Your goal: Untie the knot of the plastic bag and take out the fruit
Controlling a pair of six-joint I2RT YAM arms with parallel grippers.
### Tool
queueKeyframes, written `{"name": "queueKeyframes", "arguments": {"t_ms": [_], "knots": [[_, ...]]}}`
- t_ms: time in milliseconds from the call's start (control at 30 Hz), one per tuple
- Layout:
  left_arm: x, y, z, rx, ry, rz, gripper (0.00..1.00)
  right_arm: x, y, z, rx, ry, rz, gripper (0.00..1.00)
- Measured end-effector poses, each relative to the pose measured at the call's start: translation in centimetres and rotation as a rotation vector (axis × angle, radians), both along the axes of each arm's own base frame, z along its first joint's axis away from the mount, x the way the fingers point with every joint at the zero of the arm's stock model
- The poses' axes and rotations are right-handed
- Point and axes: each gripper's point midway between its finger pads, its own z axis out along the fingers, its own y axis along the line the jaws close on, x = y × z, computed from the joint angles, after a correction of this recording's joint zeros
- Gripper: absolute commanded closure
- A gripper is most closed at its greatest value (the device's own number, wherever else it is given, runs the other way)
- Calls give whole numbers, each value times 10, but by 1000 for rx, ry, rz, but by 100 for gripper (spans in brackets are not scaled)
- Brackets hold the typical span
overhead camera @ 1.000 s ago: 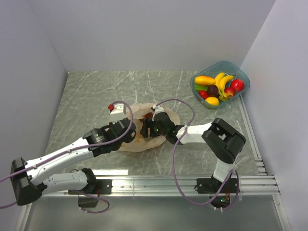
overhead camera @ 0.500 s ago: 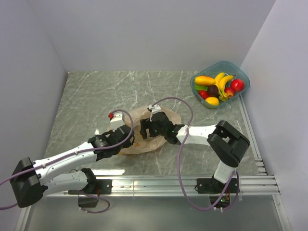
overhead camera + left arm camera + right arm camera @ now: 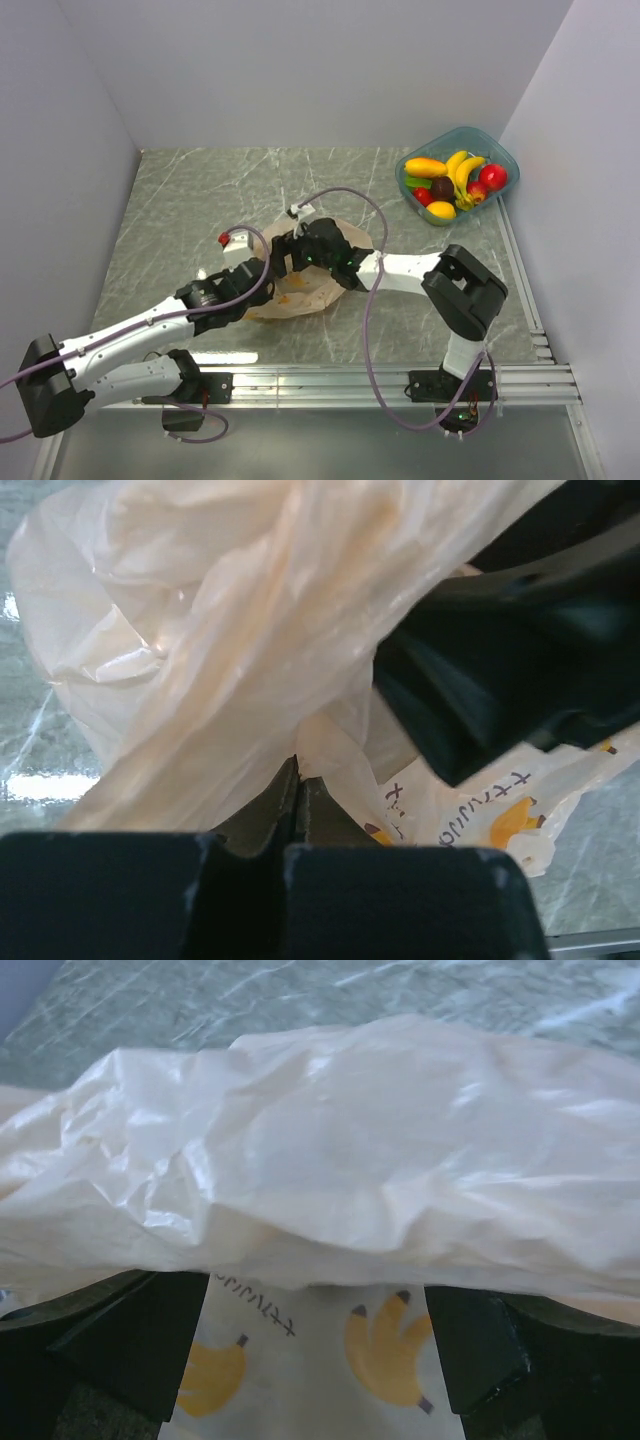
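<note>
The plastic bag lies crumpled on the table's middle, pale orange-beige with yellow banana prints. My left gripper is at its left edge; in the left wrist view the jaws are pressed together on a fold of the bag's film. My right gripper is over the bag's top left. In the right wrist view its fingers stand wide apart with the bag bulging between them. The right gripper's black body shows in the left wrist view. The knot and any fruit inside the bag are hidden.
A teal-blue clear tub with bananas, a mango, apples and other fruit stands at the back right by the wall. White walls close the left, back and right. A metal rail runs along the near edge.
My right gripper has moved left and away across the top of the bag. My left gripper has lowered slightly, staying at the bag's left edge. The bag is pulled a little leftward.
</note>
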Motion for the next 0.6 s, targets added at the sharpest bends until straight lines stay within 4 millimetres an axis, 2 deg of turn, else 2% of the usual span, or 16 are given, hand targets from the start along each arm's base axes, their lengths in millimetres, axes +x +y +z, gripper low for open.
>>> {"name": "queueKeyframes", "arguments": {"t_ms": [100,333,467,600], "knots": [[-1,3,5,-6,-3,15,99,-3,12,-1,14,4,44,7],[-10,13,0,-22,29,55,100,-6,36,-7,11,5,90,7],[-15,19,-12,-8,55,66,99,4,45,-12,-20,-17,51,7],[-18,20,-20,2,74,65,100,14,44,-26,-81,-17,-5,7]]}}
